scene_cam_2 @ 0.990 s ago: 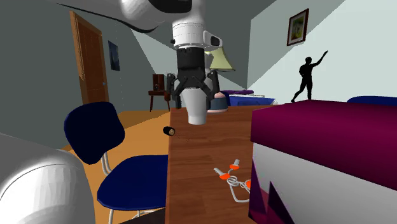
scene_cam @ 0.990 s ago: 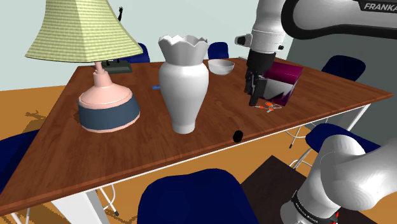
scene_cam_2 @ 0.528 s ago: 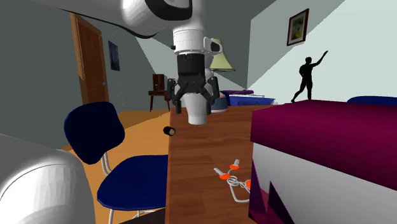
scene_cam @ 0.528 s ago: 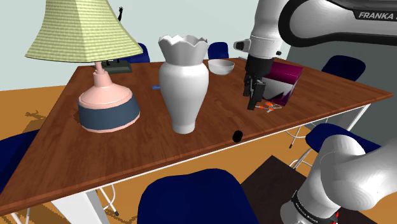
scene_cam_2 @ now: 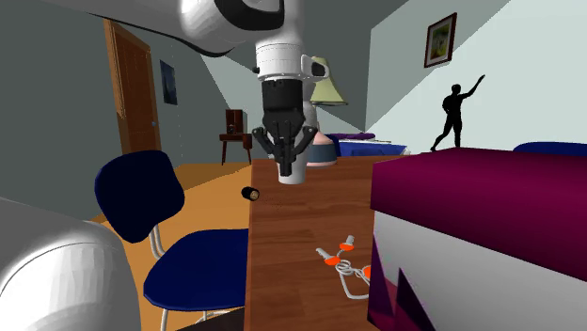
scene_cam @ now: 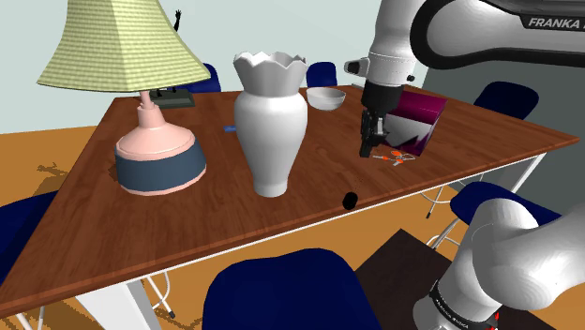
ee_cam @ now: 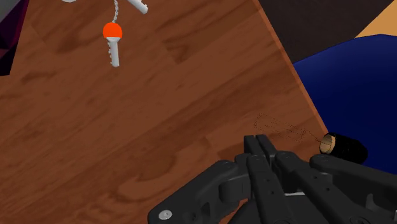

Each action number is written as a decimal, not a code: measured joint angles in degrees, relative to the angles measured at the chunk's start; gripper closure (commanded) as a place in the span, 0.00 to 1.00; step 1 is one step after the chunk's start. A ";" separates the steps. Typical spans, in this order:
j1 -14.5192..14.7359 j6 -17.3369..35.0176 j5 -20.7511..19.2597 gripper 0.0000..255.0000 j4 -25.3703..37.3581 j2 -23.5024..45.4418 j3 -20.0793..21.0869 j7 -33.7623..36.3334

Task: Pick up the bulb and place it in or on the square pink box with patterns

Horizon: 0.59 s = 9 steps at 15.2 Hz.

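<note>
The bulb [scene_cam: 350, 199] is a small dark object with a tan end, lying near the front edge of the wooden table [scene_cam: 187, 216]; it also lies at the table's edge as bulb [scene_cam_2: 250, 194] and bulb [ee_cam: 343, 147]. My black gripper [scene_cam: 367, 148] hangs above the table between the bulb and the magenta box [scene_cam: 419, 117], with a white side, box [scene_cam_2: 489, 216]. The gripper [scene_cam_2: 285, 167] is shut, its fingers meeting on nothing. In the wrist view the gripper [ee_cam: 259, 141] points at bare wood, the bulb just off to one side.
A bunch of keys with orange heads [scene_cam: 394, 157] lies beside the box, keys [scene_cam_2: 343, 263], keys [ee_cam: 112, 32]. A tall white vase [scene_cam: 270, 122], a lamp [scene_cam: 141, 94] and a white bowl [scene_cam: 325, 97] stand on the table. Blue chairs [scene_cam_2: 141, 202] surround it.
The fingers have gone from wide apart to shut on nothing. The hand has sunk a little and otherwise stayed in place above the table.
</note>
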 measured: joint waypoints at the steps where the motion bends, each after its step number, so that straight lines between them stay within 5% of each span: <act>1: 0.00 0.00 0.00 1.00 0.00 0.00 0.00 0.00; 3: 0.00 0.00 0.00 1.00 0.00 0.00 0.00 0.00; 4: 0.00 0.00 0.00 0.00 0.00 0.00 0.00 0.00; 9: 2.36 -0.73 3.11 0.00 -0.25 1.19 2.54 1.46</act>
